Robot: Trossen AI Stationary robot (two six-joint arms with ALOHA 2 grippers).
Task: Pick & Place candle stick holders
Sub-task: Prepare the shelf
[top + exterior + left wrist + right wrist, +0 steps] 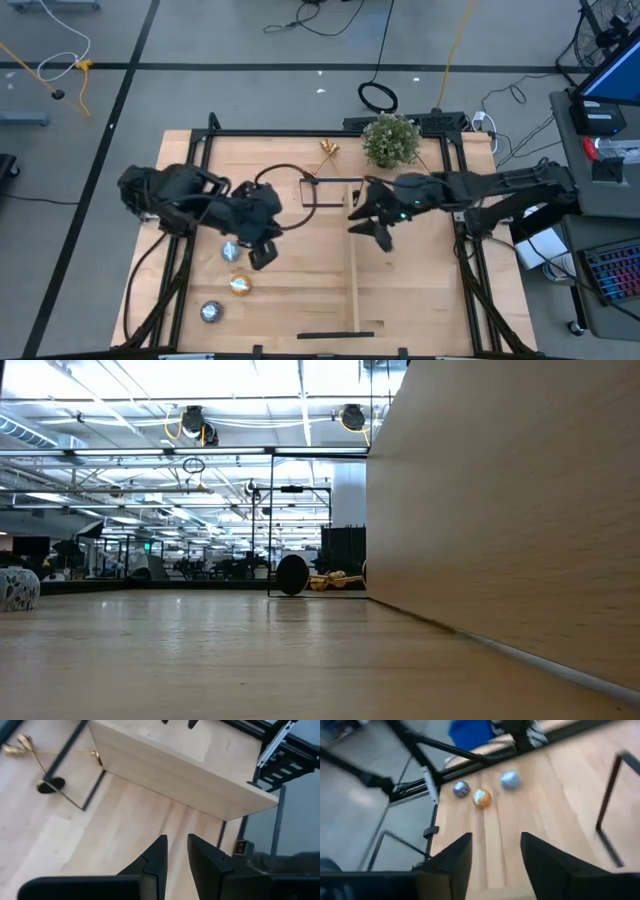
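Note:
A shiny gold candle stick holder (330,150) lies on the wood near the table's far edge, just left of the plant; it also shows in the left wrist view (21,744) and far off in the low view (335,580). My left gripper (262,254) hangs over the table's left half, well short of the holder. Its fingers (177,865) are a narrow gap apart with nothing between them. My right gripper (372,232) is up over the table's middle, right of the divider, open and empty (495,860).
An upright wooden divider (352,265) runs from the middle toward the near edge. A black wire stand (320,195) sits left of it. A green potted plant (390,140) stands at the far edge. Three small balls (230,250) (240,285) (210,312) lie at the near left.

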